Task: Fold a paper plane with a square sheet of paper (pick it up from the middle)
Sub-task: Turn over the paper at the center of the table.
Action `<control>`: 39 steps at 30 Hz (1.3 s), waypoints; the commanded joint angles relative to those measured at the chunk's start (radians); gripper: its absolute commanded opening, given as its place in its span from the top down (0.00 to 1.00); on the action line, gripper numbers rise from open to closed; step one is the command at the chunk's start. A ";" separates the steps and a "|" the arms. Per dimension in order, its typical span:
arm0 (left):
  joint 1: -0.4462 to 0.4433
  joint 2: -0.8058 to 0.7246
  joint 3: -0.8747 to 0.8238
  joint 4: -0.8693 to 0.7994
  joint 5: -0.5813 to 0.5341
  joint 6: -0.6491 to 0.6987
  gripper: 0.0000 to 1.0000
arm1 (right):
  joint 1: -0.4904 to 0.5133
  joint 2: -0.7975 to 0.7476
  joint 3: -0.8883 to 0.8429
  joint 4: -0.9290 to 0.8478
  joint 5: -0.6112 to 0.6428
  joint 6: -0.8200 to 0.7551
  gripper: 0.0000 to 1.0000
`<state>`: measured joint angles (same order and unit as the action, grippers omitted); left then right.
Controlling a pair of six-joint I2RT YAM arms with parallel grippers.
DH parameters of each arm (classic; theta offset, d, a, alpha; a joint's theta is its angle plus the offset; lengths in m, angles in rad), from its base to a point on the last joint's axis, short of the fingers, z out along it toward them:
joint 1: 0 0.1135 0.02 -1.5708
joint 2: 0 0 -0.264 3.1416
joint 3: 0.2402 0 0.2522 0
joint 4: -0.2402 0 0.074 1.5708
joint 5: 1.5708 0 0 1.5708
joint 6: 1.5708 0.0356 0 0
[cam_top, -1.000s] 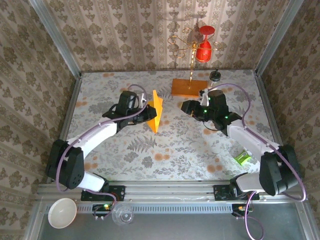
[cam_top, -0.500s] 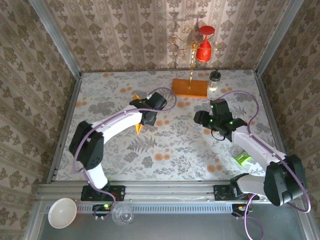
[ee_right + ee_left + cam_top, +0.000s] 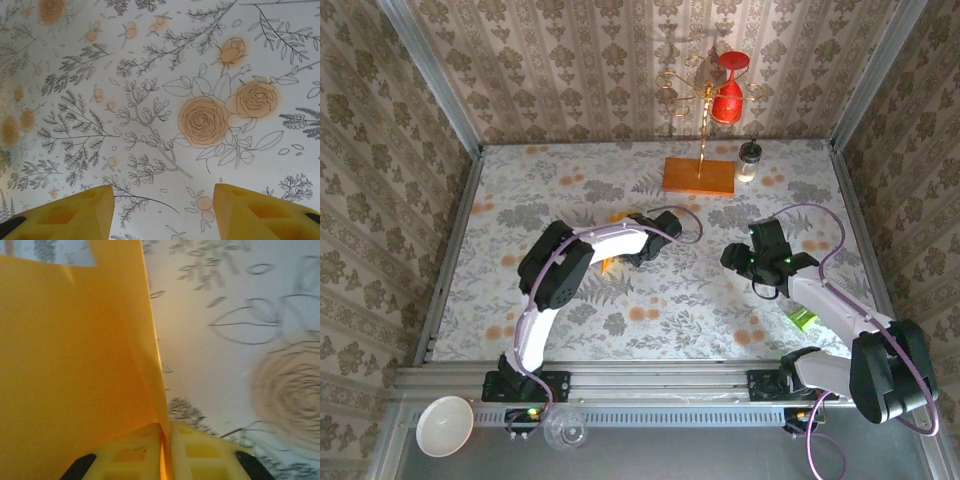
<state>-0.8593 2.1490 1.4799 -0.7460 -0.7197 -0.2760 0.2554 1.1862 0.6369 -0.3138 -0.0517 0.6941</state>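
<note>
The paper plane (image 3: 75, 365) is a folded orange-yellow sheet with a sharp crease running up from my left gripper (image 3: 163, 440). The yellow fingers (image 3: 200, 455) are shut on its fold. In the top view the left gripper (image 3: 632, 248) is low over the middle of the table, and orange paper (image 3: 609, 263) pokes out beside it, mostly hidden under the arm. My right gripper (image 3: 740, 258) hovers right of centre, apart from the paper. Its yellow fingers (image 3: 75, 212) stand open over the bare floral cloth, with nothing between them (image 3: 162, 210).
A brown-orange wooden block (image 3: 700, 176) with a gold wire stand (image 3: 703, 110) and a red glass (image 3: 727, 95) sits at the back. A small bottle (image 3: 748, 160) stands beside it. A green object (image 3: 805, 318) lies near right. A white bowl (image 3: 445, 425) and clear cup (image 3: 565, 430) rest by the front rail.
My left gripper swung down toward the table centre with the paper in it, the paper dropping from upright to low. The right gripper drew back toward the near right.
</note>
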 commanded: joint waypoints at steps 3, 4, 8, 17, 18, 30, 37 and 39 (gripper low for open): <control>-0.023 0.018 0.039 -0.001 0.039 -0.053 0.78 | -0.011 -0.017 -0.017 -0.004 0.012 0.027 0.44; -0.027 0.016 0.037 0.008 0.055 -0.055 0.76 | -0.011 -0.017 -0.019 -0.001 0.010 0.028 0.43; -0.037 -0.001 0.043 0.010 0.111 -0.076 0.72 | -0.013 -0.008 -0.016 0.008 0.000 0.032 0.43; -0.042 -0.161 -0.025 0.061 0.468 -0.238 0.64 | -0.014 0.000 -0.024 0.025 -0.011 0.051 0.39; -0.044 -0.186 -0.042 0.071 0.509 -0.271 0.61 | -0.014 0.003 -0.025 0.030 -0.014 0.053 0.38; -0.009 -0.429 -0.222 0.221 0.844 -0.441 0.50 | -0.015 0.042 -0.022 0.094 -0.074 0.065 0.35; 0.157 -0.514 -0.387 0.350 0.942 -0.467 0.48 | -0.011 0.068 -0.028 0.144 -0.123 0.079 0.35; 0.197 -0.505 -0.403 0.363 0.954 -0.451 0.48 | -0.008 0.080 -0.029 0.159 -0.136 0.086 0.35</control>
<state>-0.6979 1.6489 1.1042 -0.4278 0.1753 -0.7162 0.2466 1.2472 0.6235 -0.1883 -0.1505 0.7597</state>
